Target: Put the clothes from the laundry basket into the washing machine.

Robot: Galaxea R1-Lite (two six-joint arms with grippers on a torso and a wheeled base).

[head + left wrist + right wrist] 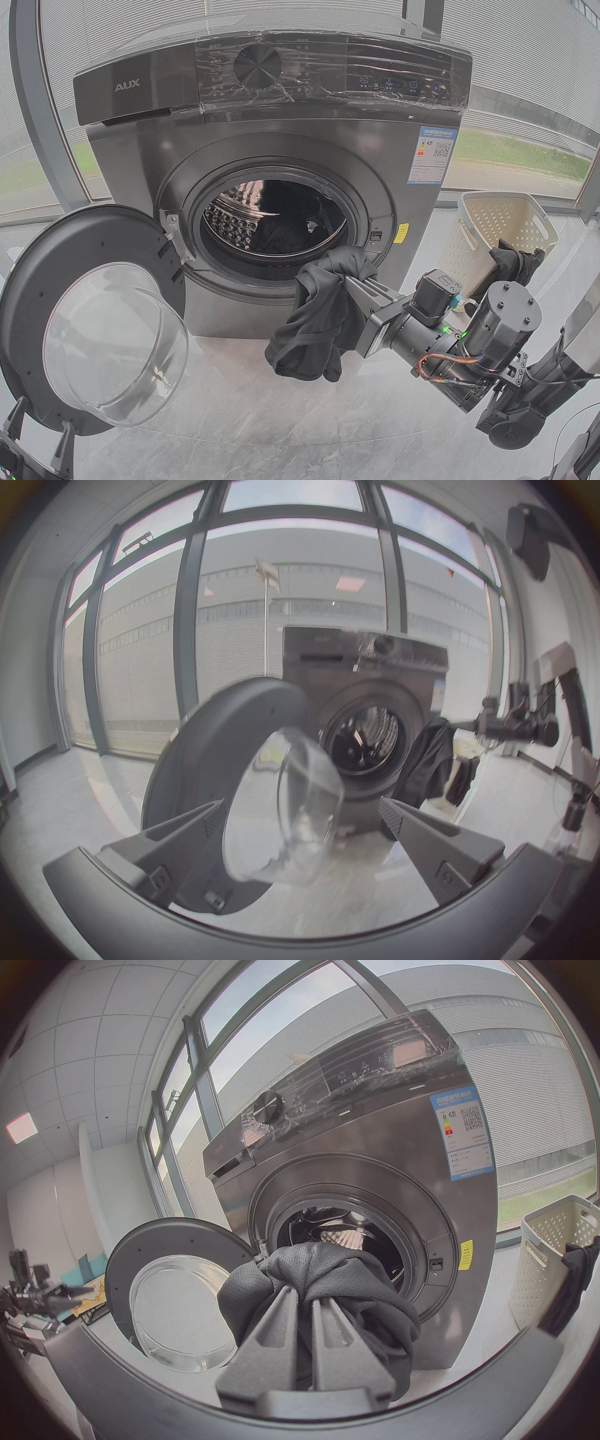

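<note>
The grey washing machine point(275, 125) stands with its round door point(87, 312) swung open to the left. Dark clothes lie inside the drum point(275, 219). My right gripper point(347, 279) is shut on a dark grey garment point(319, 319), which hangs just below and in front of the drum's opening. In the right wrist view the garment point(337, 1285) bunches over my fingers point(275, 1335), level with the opening. A white laundry basket point(494, 231) stands right of the machine with a dark cloth point(515, 262) draped over its rim. My left gripper point(300, 811) is open, low at the left, facing the door point(219, 761).
The floor is pale marble tile point(250, 412). Tall windows with dark frames point(37, 106) run behind the machine. The open door's clear glass bowl point(112, 344) juts out over the floor at the left.
</note>
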